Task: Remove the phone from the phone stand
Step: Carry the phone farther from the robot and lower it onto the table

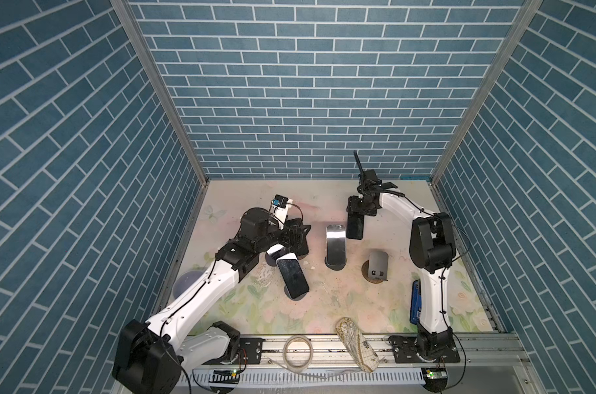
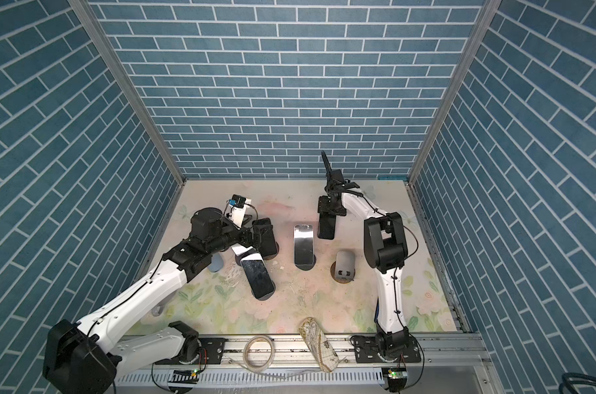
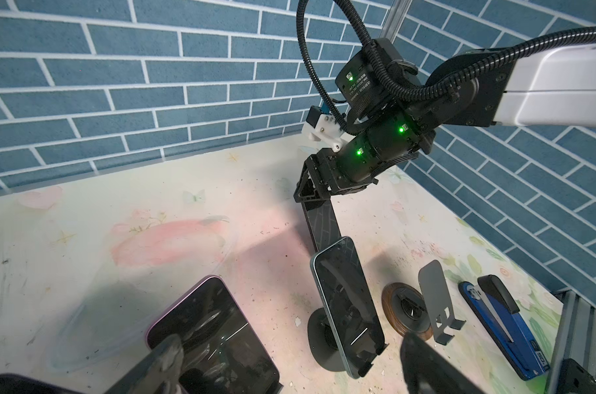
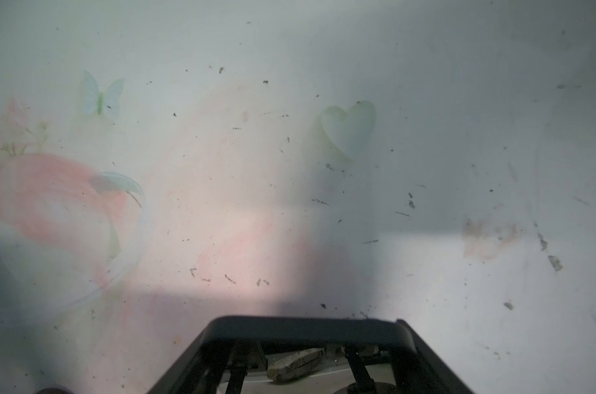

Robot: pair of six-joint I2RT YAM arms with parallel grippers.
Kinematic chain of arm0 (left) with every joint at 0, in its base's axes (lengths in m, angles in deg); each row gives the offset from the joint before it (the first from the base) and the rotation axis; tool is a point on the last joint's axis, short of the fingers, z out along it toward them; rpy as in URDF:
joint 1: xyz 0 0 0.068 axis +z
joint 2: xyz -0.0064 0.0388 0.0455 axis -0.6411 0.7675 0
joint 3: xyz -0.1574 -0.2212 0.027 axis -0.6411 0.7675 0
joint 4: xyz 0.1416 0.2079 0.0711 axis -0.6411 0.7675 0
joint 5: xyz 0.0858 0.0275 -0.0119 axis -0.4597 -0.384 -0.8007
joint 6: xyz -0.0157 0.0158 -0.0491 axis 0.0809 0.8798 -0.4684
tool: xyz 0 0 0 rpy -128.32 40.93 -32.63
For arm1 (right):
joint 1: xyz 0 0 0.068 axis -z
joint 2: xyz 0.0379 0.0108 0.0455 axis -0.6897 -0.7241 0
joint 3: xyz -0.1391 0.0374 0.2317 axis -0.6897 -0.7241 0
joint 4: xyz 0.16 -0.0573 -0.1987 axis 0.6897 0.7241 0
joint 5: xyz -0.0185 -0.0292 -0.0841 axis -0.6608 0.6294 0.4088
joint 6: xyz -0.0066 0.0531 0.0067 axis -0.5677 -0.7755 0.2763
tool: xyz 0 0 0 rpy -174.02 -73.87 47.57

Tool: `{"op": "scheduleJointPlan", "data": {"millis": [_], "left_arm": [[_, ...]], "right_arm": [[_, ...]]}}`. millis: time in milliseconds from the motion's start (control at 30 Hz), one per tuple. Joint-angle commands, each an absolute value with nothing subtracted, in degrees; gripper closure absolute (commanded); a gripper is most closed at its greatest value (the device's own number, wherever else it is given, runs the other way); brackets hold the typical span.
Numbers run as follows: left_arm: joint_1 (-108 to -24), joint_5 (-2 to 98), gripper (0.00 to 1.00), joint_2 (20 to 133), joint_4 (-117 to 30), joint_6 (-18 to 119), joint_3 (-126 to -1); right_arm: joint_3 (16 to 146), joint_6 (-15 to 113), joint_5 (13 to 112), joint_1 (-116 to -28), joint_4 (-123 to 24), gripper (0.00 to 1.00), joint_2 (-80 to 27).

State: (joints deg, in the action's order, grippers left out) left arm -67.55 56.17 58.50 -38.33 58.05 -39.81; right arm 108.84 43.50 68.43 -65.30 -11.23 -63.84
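Black phone hangs clamped in right gripper, centre frame, clear of 1 empty stand; left gripper wide open. Next: lay it on table.

Site: robot lab test cell. Evidence: blue brick-print panels enclose my surface on three sides; aluminium rail along its near edge carries my two arm bases; slotted cable duct alongside.

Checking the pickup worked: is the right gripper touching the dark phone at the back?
Touching. In the left wrist view the right gripper is clamped on the upper end of the dark phone, which hangs below it.
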Motion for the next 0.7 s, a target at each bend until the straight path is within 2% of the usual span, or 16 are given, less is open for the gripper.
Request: {"op": "scheduleJointPlan", "data": {"millis": [0, 667], "left_arm": [[-67.8, 55.7, 0.00, 57.2, -37.9, 59.4, -40.1], [-67.8, 55.9, 0.00, 58.6, -38.8, 58.8, -39.7]], "right_arm": [[112.7, 44.6, 67.6, -65.8, -9.1, 0.61, -65.8], [115.6, 44.4, 70.4, -67.1, -7.7, 0.60, -71.0]]}}
